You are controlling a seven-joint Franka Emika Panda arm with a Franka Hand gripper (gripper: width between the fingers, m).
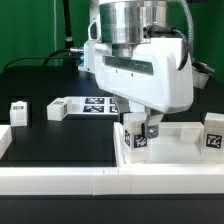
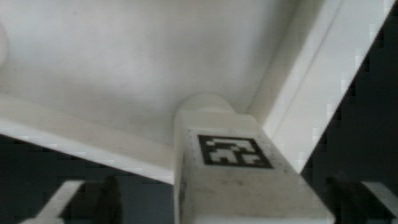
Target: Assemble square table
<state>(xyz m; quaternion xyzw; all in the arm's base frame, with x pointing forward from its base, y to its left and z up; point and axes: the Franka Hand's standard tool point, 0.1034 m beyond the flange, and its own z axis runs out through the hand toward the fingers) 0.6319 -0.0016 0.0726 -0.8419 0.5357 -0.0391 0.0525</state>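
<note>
Two fingers (image 2: 75, 202) are seen standing apart on either side of an upright white leg (image 2: 228, 140), with a dark gap left between each finger and the leg's flanks. The gripper (image 1: 139, 127) is thus spread wider than the leg, and nothing is clasped by it. A black-and-white tag is carried on the leg's face toward the exterior view, and the leg's upper part is flanked by the fingertips.

The leg is set at the tabletop (image 1: 182, 152), close to the corner at the exterior view's left, where two stretches of the raised rim are seen to meet in the wrist view. Whether the leg is seated in the tabletop or only rested on it cannot be told. The tabletop is placed near the front of the scene, toward the exterior view's right, just beside the long white border rail (image 1: 60, 182).

A second leg (image 1: 213, 135) is found at the tabletop's far end, at the exterior view's right; whether it is touching the rim cannot be told. Two further legs (image 1: 18, 111) are laid well apart from the tabletop on the dark table (image 1: 70, 145), toward the exterior view's left, the nearer of them just beside the marker board (image 1: 97, 103).
</note>
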